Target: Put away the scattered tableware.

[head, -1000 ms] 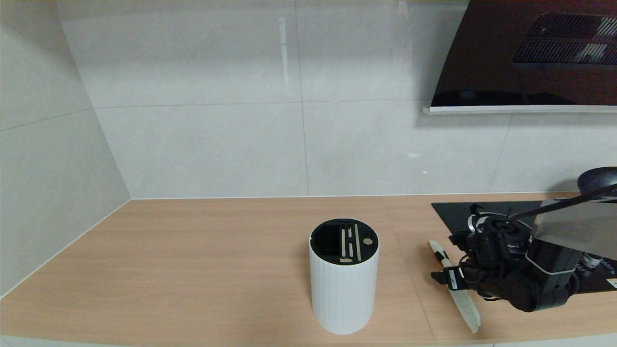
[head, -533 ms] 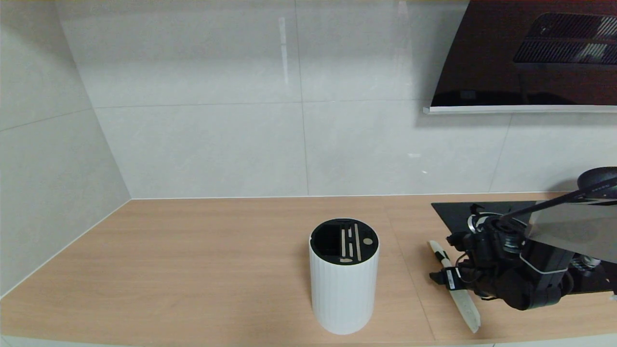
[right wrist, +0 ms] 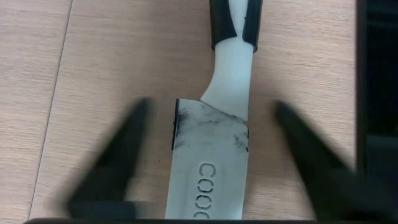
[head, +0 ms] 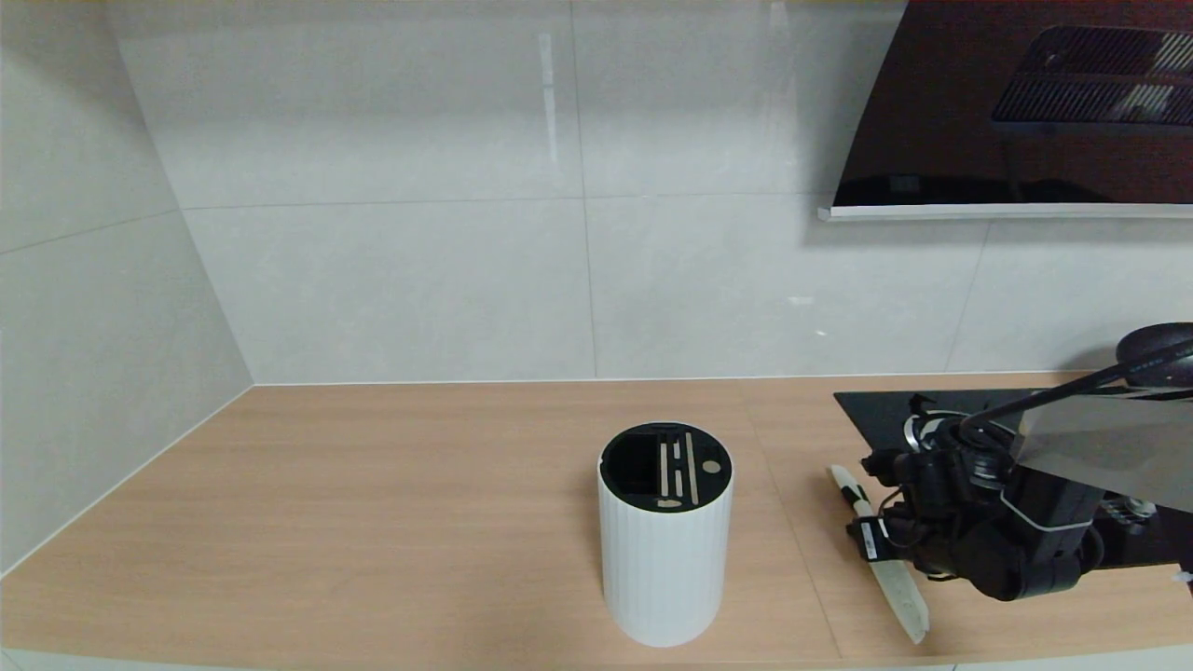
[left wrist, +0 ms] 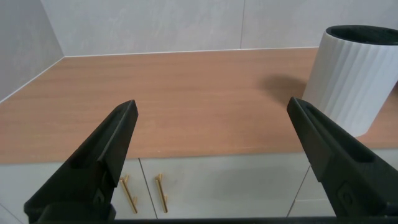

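White knife [right wrist: 217,149] is seen flat on the wooden counter [right wrist: 112,62], directly under the right gripper [right wrist: 210,165]. Its fingers [right wrist: 109,165] are about half open and closing, one on each side of the blade heel, with nothing held; contact with the knife is not seen. The step in hand is judged to be the pick of the knife.

For a good grasp the jaws should be set square across the blade and centred, so it is not pushed sideways on closing. A hold nearer the black-and-white handle [right wrist: 233,22], just beyond the fingers, is judged safer: the blade is thin and flat, so a slip is likely. The descent must be taken right down, as the knife lies low.

The black cooktop [head: 876,410] edge lies just beside the gripper and should not be struck. Further off to the gripper's left, well apart, the white slotted holder [head: 665,550] stands upright; a slot is to be met blade-down. Farthest, the left gripper [left wrist: 211,109] is seen parted and empty, by the counter's front edge.
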`<state>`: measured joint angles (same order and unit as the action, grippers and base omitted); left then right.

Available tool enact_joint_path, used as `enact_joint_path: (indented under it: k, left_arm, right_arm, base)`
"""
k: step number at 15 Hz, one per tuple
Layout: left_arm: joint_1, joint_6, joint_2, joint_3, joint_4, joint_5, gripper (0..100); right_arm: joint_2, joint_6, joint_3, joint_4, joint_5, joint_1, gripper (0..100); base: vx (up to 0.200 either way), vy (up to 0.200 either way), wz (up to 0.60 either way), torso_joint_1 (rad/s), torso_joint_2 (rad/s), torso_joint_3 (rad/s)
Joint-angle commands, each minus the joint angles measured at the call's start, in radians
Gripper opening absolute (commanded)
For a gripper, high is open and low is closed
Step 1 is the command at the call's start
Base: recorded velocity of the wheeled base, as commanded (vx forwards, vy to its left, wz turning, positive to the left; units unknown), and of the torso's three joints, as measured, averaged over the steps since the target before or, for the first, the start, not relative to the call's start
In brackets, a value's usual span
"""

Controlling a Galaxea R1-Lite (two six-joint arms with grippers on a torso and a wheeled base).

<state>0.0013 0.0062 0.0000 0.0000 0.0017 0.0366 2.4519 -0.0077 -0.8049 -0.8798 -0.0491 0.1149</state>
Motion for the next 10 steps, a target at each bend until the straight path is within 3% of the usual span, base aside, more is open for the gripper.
enact_joint_path:
  k: [1,10]
  left_arm:
    - [0.0,0.0,0.0,0.0,0.0,0.0,100]
    - [0.0,0.0,0.0,0.0,0.0,0.0,100]
  right_arm:
    - [0.006,-0.002,0.001,0.004,-0.003,0.0,0]
    - [-0.022,0.005,0.004,0.001,-0.012,-0.004,0]
  base:
    - [0.0,0.0,0.0,0.0,0.0,0.0]
    - [0.0,0.0,0.0,0.0,0.0,0.0]
